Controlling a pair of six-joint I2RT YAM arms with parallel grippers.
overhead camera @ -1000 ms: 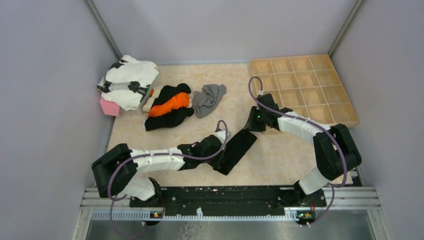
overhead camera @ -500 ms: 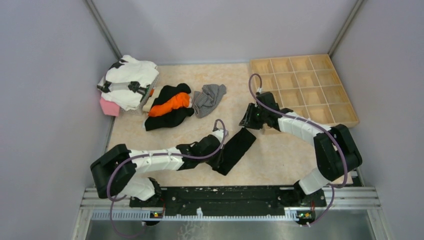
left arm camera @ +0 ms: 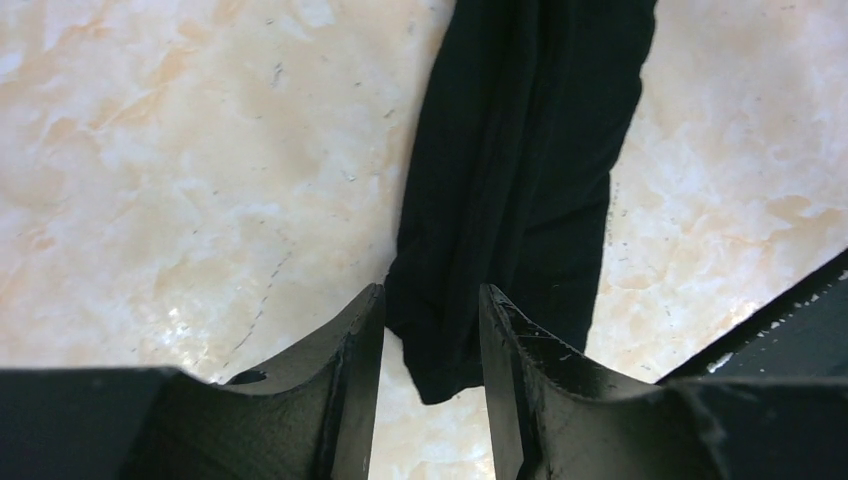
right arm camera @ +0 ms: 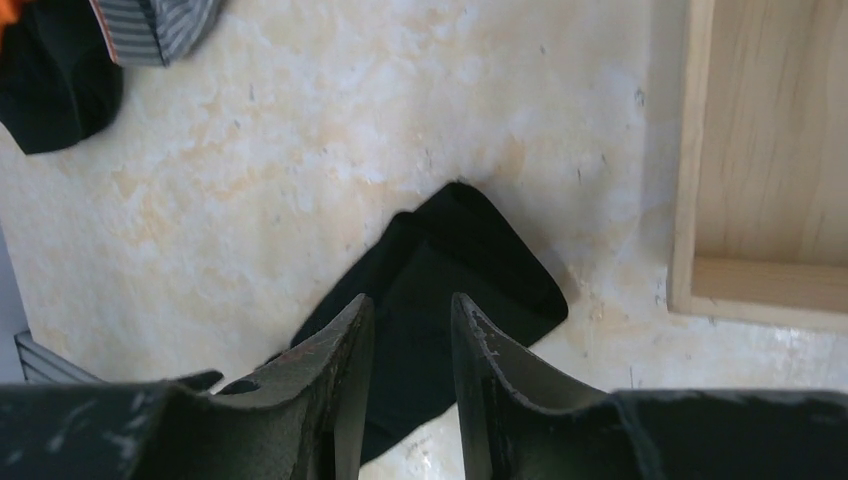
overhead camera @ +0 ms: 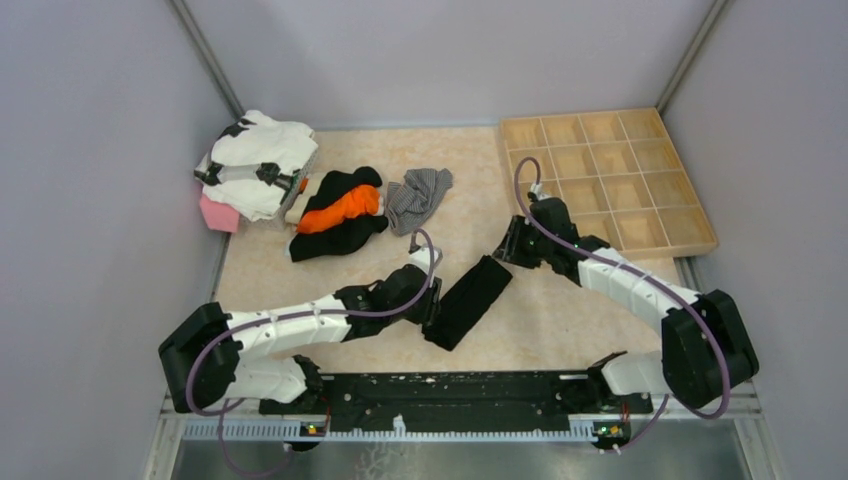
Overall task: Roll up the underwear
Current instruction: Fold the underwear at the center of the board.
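left wrist view shows left tool (left arm camera: 430, 340) straddling black underwear (left arm camera: 520, 150).

Black underwear (overhead camera: 470, 300) in a folded strip between left claw (overhead camera: 433, 302) and right claw (overhead camera: 503, 248)

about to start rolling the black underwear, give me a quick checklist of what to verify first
1. Black underwear folded into a narrow strip, lying flat on the table: ok.
2. Left gripper open, straddling the strip's near end: ok.
3. Left gripper closed on the cloth: not ok, nothing gripped yet.
4. Right gripper open over the strip's far end: ok; whether it touches the cloth: cannot tell.
5. Strip apart from the wooden tray: ok.
6. Grey striped underwear apart from the strip: ok.
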